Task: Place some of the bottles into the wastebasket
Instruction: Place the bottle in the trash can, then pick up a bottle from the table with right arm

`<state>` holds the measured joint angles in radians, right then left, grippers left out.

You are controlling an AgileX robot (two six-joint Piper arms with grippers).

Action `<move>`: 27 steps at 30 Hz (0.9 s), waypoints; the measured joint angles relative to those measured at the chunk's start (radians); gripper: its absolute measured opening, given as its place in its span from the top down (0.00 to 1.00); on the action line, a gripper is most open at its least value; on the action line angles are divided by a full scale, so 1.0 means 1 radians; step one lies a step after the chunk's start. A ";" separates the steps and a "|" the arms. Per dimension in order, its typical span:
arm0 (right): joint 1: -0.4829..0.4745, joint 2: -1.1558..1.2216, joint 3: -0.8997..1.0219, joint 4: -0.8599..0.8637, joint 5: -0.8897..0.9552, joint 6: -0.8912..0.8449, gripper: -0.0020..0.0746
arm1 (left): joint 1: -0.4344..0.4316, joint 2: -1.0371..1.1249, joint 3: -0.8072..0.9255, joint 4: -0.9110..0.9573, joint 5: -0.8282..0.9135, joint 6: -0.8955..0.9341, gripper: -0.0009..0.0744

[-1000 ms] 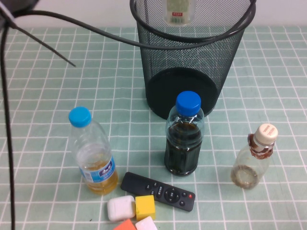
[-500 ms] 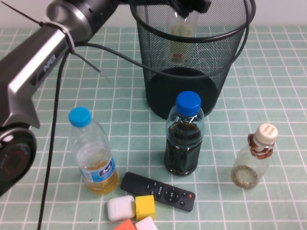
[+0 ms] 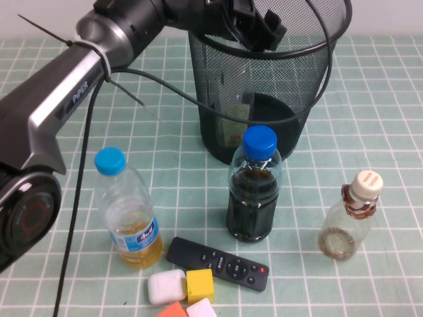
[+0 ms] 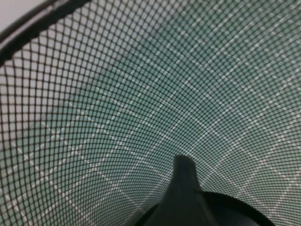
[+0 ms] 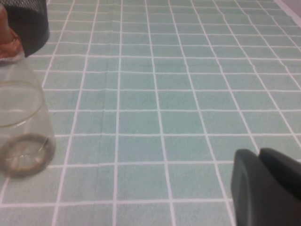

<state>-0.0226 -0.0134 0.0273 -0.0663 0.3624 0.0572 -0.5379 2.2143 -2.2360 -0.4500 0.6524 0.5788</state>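
Note:
The black wire-mesh wastebasket (image 3: 277, 79) stands at the back middle of the table. My left gripper (image 3: 256, 25) hangs open and empty just inside its rim; the left wrist view shows only mesh (image 4: 117, 103) and one dark finger (image 4: 184, 188). The labelled bottle (image 3: 232, 134) lies low inside the basket, dimly seen through the mesh. The small bulbous cream-capped bottle (image 3: 350, 218) stands at the front right, also in the right wrist view (image 5: 21, 122). My right gripper (image 5: 265, 186) is shut and empty, low over the table, apart from that bottle.
A dark-liquid bottle with a blue cap (image 3: 253, 188) stands just in front of the basket. A yellow-liquid bottle (image 3: 129, 211) stands front left. A black remote (image 3: 218, 263) and several small blocks (image 3: 188, 290) lie at the front edge. A cable (image 3: 165, 82) hangs from the left arm.
My left gripper came down to the basket rim and let go of the labelled bottle, which dropped from the rim to the bottom of the basket.

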 joint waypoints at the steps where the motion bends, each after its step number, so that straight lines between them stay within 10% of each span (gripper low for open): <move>1: 0.000 0.000 0.000 0.007 -0.007 0.002 0.98 | 0.000 -0.005 -0.009 0.000 0.015 -0.002 0.35; 11: 0.000 0.000 0.002 0.261 -0.287 0.030 0.99 | 0.000 -0.165 -0.114 0.002 0.318 -0.129 0.94; 18: 0.000 0.000 -0.015 0.374 -0.339 0.057 0.99 | 0.000 -0.261 -0.116 0.010 0.482 -0.133 0.99; 27: 0.000 0.274 -0.457 0.332 0.283 0.026 0.99 | 0.000 -0.441 -0.091 0.180 0.601 -0.198 0.99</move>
<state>-0.0226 0.2603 -0.4302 0.2655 0.6450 0.0832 -0.5379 1.7732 -2.3267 -0.2703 1.2534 0.3811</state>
